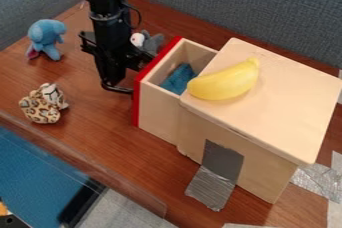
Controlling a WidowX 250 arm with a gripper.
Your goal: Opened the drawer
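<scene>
Far left: blue plush (47,37) near the back, spotted plush (44,104) nearer the front edge. Both well apart from the drawer, on the outer side, left of the gripper. Neither is part of the job.

Next right: black arm (107,9) hangs from the top edge, gripper (124,79) low at the outer face of the drawer's red front (137,101). Can't tell if the gripper is apart or together, or whether it has hold of anything. Can't confirm contact with the front either; call it right beside. Grey plush (153,42) sits just behind.

Key relation: drawer (158,118) lies immediately right of the gripper. Its slide axis runs from the box, leftward and slightly up in view, so the gripper is on the pull-out side. Red front stands upright across that axis. Only one arm, so no question which is nearer.

Drawer is out, blue cloth (177,78) visible inside. Looks open enough to count; my read is done or nearly so. Any more pull should go left along the axis. If finished, back off the same way; a rightward bump would shut it.

Right: banana (225,81) lies on top of the wooden box (290,104).
</scene>
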